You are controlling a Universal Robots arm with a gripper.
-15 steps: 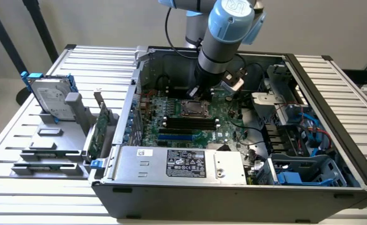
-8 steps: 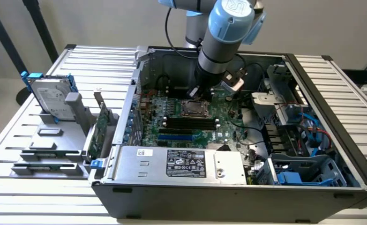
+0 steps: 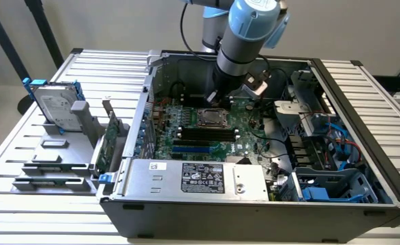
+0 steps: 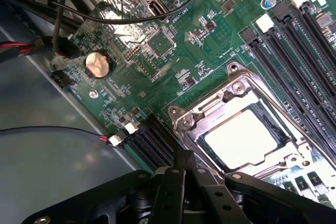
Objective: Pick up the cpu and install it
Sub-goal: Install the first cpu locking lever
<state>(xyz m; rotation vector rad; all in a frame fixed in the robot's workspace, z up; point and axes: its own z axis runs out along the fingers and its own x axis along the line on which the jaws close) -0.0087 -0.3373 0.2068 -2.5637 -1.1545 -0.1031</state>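
- cpu point(image 4: 240, 139), a dull silver square, lies flat inside the metal socket frame point(image 4: 197, 116) on the green motherboard point(image 4: 157, 45); in the exterior view the socket point(image 3: 212, 118) sits near the middle of the board, inside the open computer case point(image 3: 268, 212).
- gripper point(image 4: 181, 169) is over the frame's edge just beside the chip, its two black fingers pressed together with nothing between them.
- black memory slots point(image 4: 299, 40) run close along one side of the socket; a second bank of black slots point(image 4: 152, 142) lies right by the gripper tips.
- round coin battery point(image 4: 97, 64) sits well apart on the board, with a thin black cable point(image 4: 131, 19) arching above the board nearby.
- red and black wire point(image 4: 63, 129) crosses the grey case floor beside the board edge.
- in the exterior view, the arm point(image 3: 244, 41) comes down from above into the case; the silver power supply box point(image 3: 196, 179) with a black label bounds the near side, and blue drive bays point(image 3: 329, 191) crowd the exterior view's right.
- outside the case, at the exterior view's left, a hard drive point(image 3: 53, 107) with blue rails stands in a grey holder on the slatted table point(image 3: 22, 153).
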